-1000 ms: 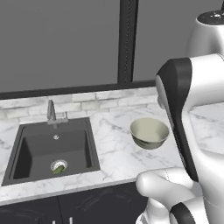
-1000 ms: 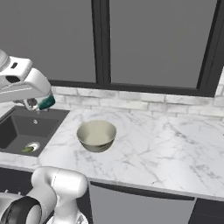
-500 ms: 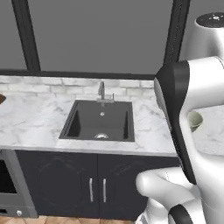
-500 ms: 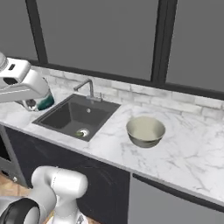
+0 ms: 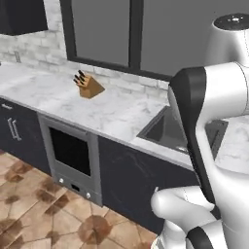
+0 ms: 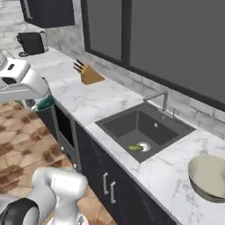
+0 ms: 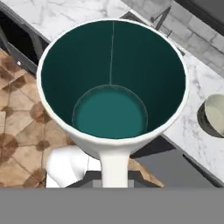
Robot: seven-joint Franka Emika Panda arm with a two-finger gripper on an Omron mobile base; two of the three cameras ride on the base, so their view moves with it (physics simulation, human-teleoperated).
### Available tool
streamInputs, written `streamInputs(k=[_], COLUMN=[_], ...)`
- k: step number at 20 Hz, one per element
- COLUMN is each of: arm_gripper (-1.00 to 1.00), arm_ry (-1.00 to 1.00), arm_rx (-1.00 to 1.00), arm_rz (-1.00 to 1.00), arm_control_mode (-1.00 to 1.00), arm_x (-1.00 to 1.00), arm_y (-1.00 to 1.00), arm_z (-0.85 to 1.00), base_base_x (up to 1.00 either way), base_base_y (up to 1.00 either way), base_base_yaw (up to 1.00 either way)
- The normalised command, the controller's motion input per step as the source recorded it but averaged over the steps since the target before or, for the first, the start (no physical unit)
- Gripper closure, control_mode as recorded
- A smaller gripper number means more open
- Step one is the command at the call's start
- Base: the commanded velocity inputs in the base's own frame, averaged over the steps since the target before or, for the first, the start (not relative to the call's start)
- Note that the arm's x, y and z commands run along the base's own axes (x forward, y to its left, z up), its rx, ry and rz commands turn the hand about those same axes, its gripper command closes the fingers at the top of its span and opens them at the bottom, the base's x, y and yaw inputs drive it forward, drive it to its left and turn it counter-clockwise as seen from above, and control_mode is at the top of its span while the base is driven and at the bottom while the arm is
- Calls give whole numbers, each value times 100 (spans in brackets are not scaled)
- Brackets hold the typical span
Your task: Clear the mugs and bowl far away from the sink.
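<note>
A white mug with a teal inside (image 7: 111,87) takes up most of the hand view, seen from above, its handle (image 7: 114,165) running down toward the fingers. My gripper (image 6: 36,104) is shut on this mug (image 6: 45,103), holding it in the air over the tiled floor, in front of the counter's left stretch. The dark grey sink (image 6: 143,127) with its steel faucet (image 6: 159,97) lies mid-counter, and its left part (image 5: 168,129) shows behind my arm. The pale bowl (image 6: 208,176) stands on the marble to the right of the sink, also seen small (image 7: 214,114).
A wooden knife block (image 6: 89,74) (image 5: 89,86) stands on the counter left of the sink. A black appliance (image 6: 31,42) sits at the far left end. Something small and green (image 6: 134,148) lies beside the sink drain. A built-in oven (image 5: 70,151) fronts the cabinets above brown tiled floor (image 5: 39,209).
The base has driven left along the counter, so both base views shifted: sink and bowl slid right, knife block and black appliance came into view. The gripper stays shut on the mug.
</note>
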Motion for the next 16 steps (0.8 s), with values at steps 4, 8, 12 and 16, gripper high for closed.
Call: streamInputs(k=[4,8,12,16], arm_gripper=[100,100,100,100], arm_ry=[0,0,0,0], arm_rx=[0,0,0,0], arm_rz=[0,0,0,0], arm_control_mode=[100,100,100,100], arm_x=[0,0,0,0], arm_y=[0,0,0,0], arm_z=[0,0,0,0], base_base_x=[0,9,60,76], base_base_y=[24,19,0,0], base_base_yaw=[80,78,41,6])
